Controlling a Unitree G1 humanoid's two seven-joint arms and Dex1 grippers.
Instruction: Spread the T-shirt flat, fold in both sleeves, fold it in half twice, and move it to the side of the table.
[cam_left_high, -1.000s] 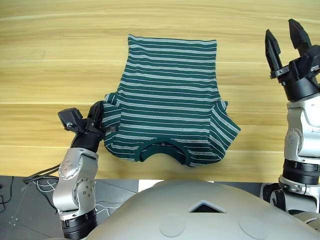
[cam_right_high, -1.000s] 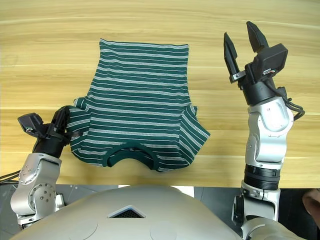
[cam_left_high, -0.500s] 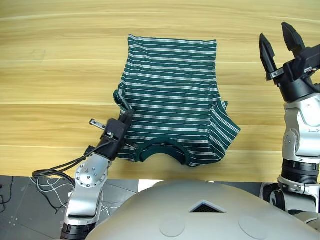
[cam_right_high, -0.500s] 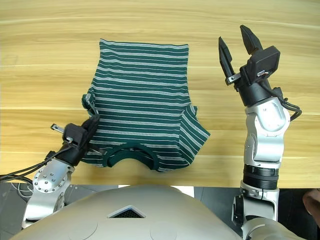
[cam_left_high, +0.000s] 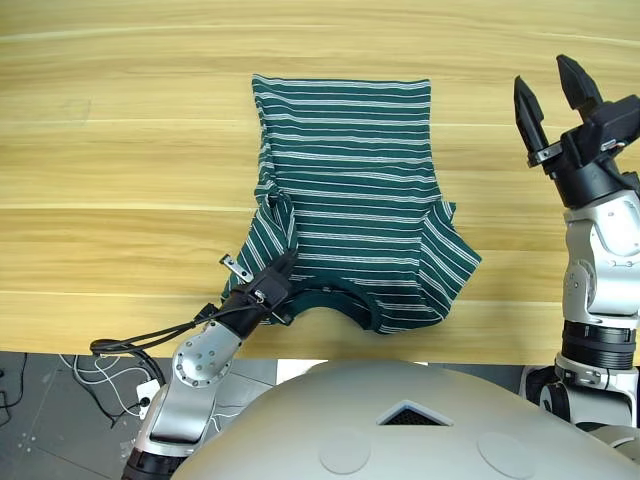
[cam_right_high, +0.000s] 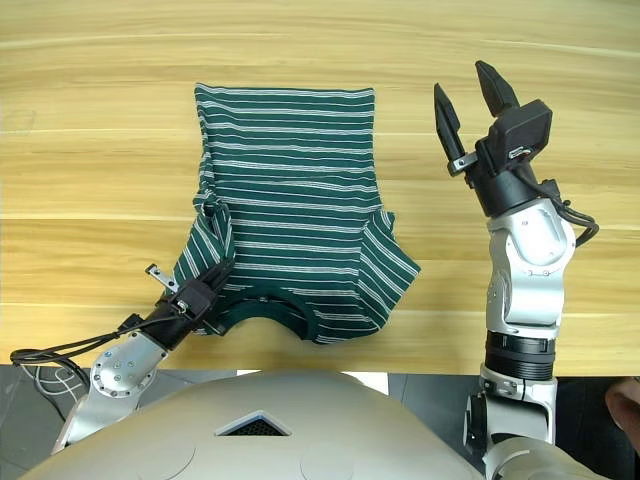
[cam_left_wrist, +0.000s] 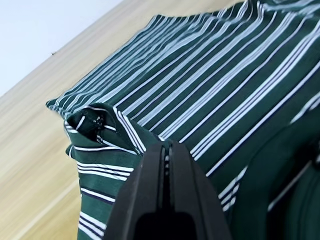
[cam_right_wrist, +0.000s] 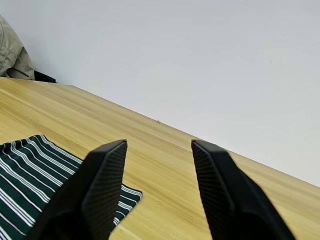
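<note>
The T-shirt (cam_left_high: 350, 170), dark green with white stripes, lies on the wooden table (cam_left_high: 120, 150), its collar (cam_left_high: 330, 295) toward me. Its left sleeve (cam_left_high: 272, 215) is drawn inward over the body, and the fabric there is bunched into a ridge. My left gripper (cam_left_high: 285, 272) sits low at the shirt's near left corner, beside the collar, shut on the sleeve's edge; in the left wrist view its closed fingers (cam_left_wrist: 165, 150) press into striped cloth. The right sleeve (cam_left_high: 452, 255) lies spread outward. To the right of the shirt, my right gripper (cam_left_high: 545, 78) is raised and open, holding nothing.
The table's front edge (cam_left_high: 100, 345) runs just below the collar. Bare wood surrounds the shirt on the left, far and right sides. Cables (cam_left_high: 120, 350) hang off the table's near left corner.
My left gripper has moved right, toward the collar, dragging the left sleeve in over the shirt's body. The right gripper has drifted slightly left, still open.
</note>
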